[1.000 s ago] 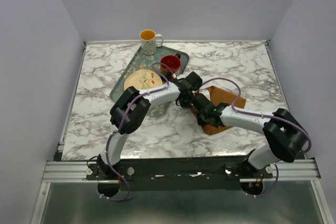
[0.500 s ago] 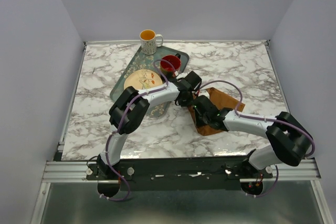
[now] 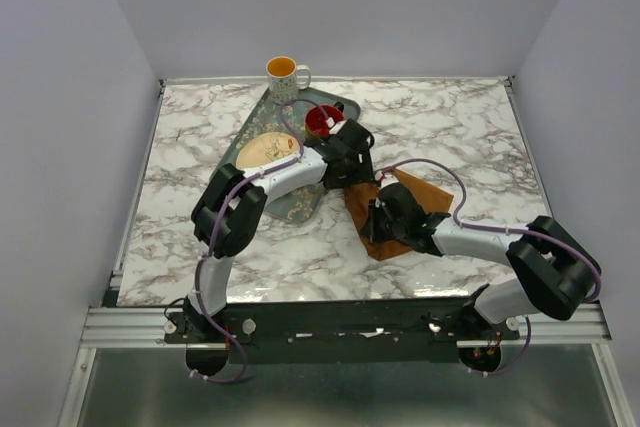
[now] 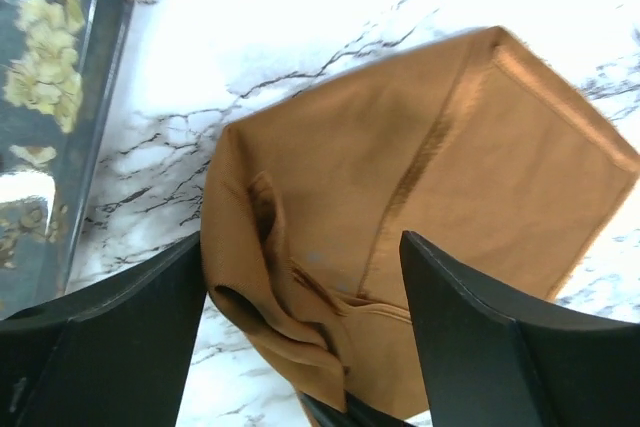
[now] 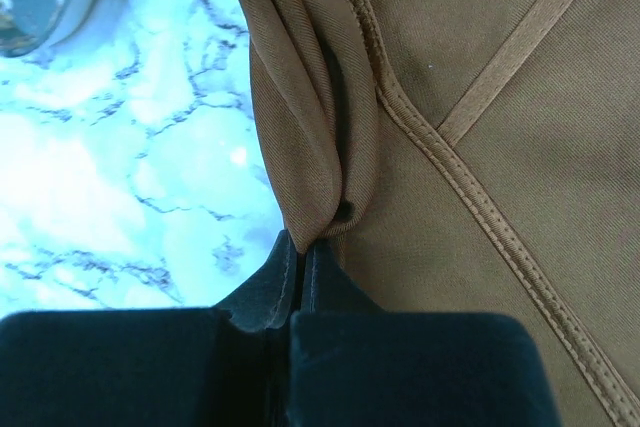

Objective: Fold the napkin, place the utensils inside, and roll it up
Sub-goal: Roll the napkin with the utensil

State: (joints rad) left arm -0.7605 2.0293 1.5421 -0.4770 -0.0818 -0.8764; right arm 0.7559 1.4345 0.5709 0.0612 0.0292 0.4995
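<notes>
The rust-brown napkin (image 3: 425, 193) lies bunched on the marble table, right of the tray. My right gripper (image 3: 376, 219) is shut on a gathered fold at the napkin's left edge (image 5: 320, 177), its two pads pressed together (image 5: 303, 252). My left gripper (image 3: 350, 159) hovers open just above the napkin's left part (image 4: 430, 167). Its fingers straddle the raised fold without touching it (image 4: 303, 247). The napkin's hemmed edges show as diagonal bands (image 5: 490, 217). The utensils are out of view.
A dark green patterned tray (image 3: 232, 159) sits at the back left with a cream plate (image 3: 268, 151) and a red cup (image 3: 322, 119) on it. An orange-lined mug (image 3: 283, 77) stands on the tray's back corner. The tray's edge shows in the left wrist view (image 4: 60, 97).
My left gripper has opened and drawn back toward the tray. My right gripper has shut on the napkin's fold and moved left, dragging the cloth with it.
</notes>
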